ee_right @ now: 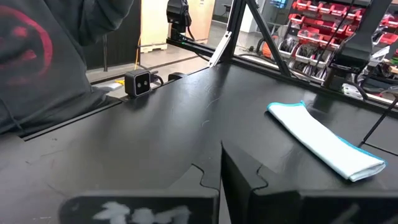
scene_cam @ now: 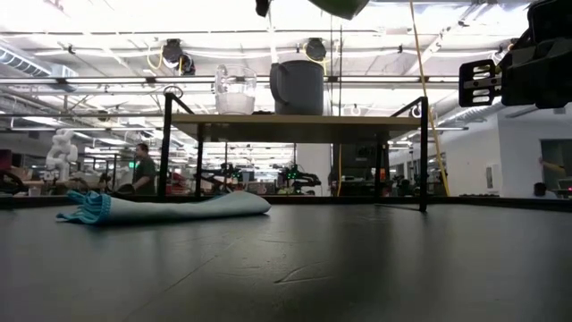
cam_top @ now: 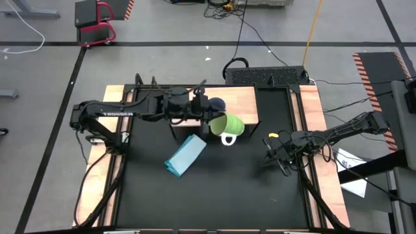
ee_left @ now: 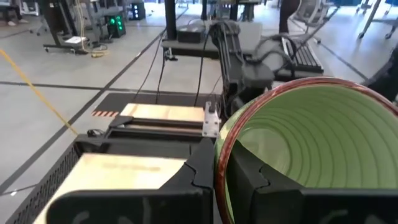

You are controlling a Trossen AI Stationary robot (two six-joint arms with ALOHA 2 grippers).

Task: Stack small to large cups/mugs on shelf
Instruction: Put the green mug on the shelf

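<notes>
The light-wood shelf [cam_top: 240,97] stands at the table's far side on dark legs. On it stand the clear glass cup [scene_cam: 235,90] and the grey-blue mug [scene_cam: 298,87], each on its base. My left gripper [cam_top: 208,117] reaches in from the table's left and is shut on the lime-green mug [cam_top: 229,125]. The mug hangs by the shelf's near edge, higher than the shelf top, as the low view shows [scene_cam: 340,6]. Its white handle [cam_top: 229,138] points to the near edge. My right gripper [cam_top: 270,155] waits shut at the table's right. My left gripper pinches the green mug's wall at the brown rim [ee_left: 219,163], with one finger [ee_left: 252,177] inside the mug and the other finger [ee_left: 198,171] outside. The fingers come nearly level from the table's left. The mug is lifted clear and tipped, its mouth turned toward the arm.
A folded light blue cloth [cam_top: 185,156] lies on the black table top, near the middle and in front of the shelf. Wooden side strips [cam_top: 325,175] run along the table's left and right. People and equipment show in the room beyond the table.
</notes>
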